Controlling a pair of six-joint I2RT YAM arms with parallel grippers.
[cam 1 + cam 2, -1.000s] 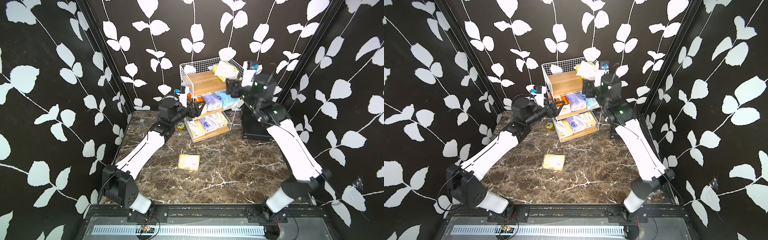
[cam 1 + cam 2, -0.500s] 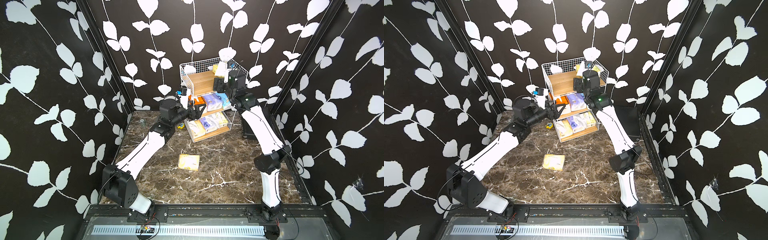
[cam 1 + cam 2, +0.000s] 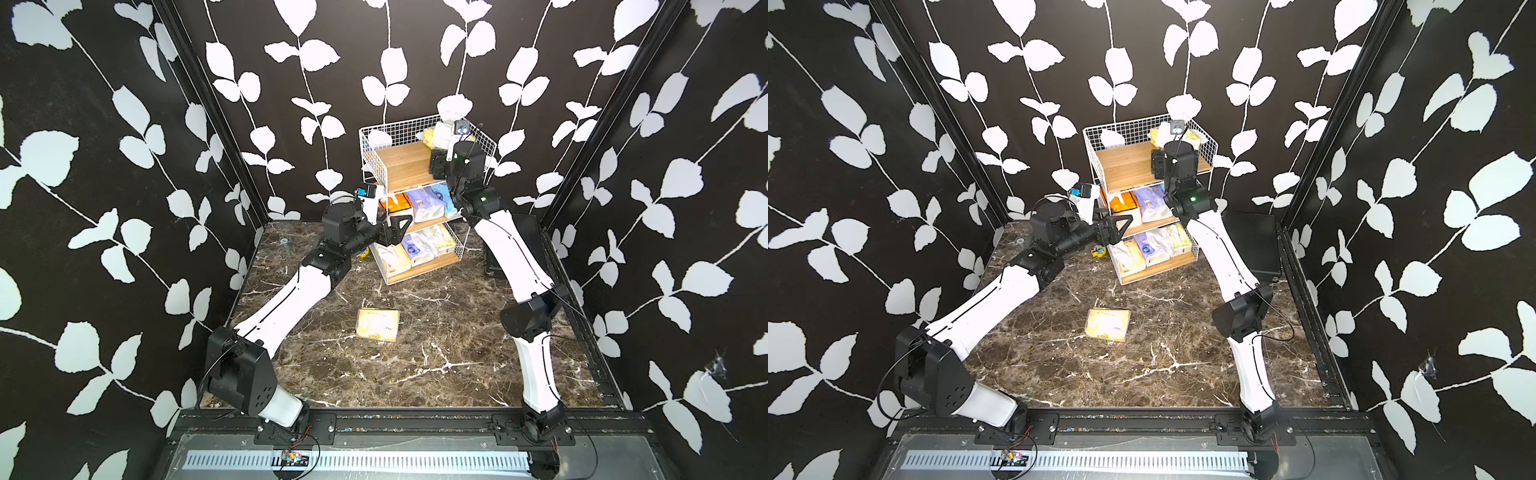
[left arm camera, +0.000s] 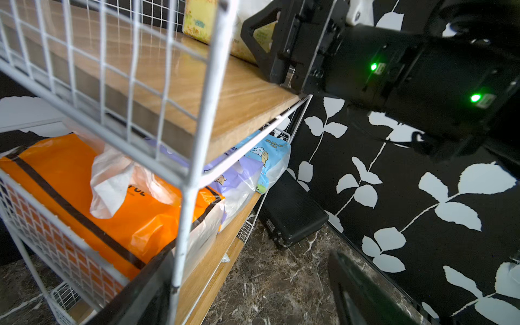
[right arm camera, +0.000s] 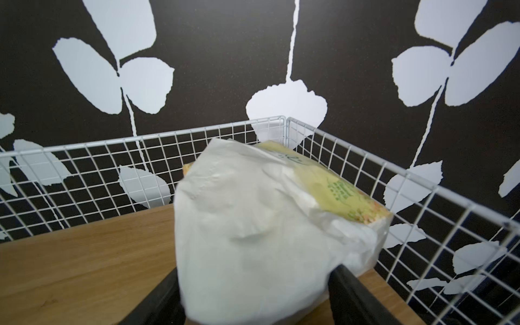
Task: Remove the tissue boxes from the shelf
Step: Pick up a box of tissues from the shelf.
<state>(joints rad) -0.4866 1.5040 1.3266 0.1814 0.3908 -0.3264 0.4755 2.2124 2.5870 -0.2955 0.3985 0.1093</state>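
Note:
The shelf [image 3: 409, 166] stands at the back, a white wire rack with wooden boards. On its top board a pale yellow tissue pack [image 5: 253, 225] in white wrap lies tilted in the far corner. My right gripper [image 5: 253, 304] is still open and closing on it, with a finger at each side. An orange pack [image 4: 70, 183], a lilac pack [image 3: 422, 203] and a light blue pack [image 3: 442, 195] fill the middle board, and several more [image 3: 415, 247] lie on the lowest. My left gripper [image 4: 253, 304] is open at the shelf's front corner post, straddling the middle board's edge. Another yellow pack [image 3: 377, 324] lies on the marble floor.
A flat black ribbed case [image 3: 1252, 245] lies right of the shelf, behind my right arm. A tiny yellow-blue object [image 3: 1098, 250] sits on the floor left of the shelf, under my left wrist. Patterned walls close in on three sides.
My right arm has swung in from the right to the top board, and its jaws are closing round the yellow pack. The left arm has barely moved.

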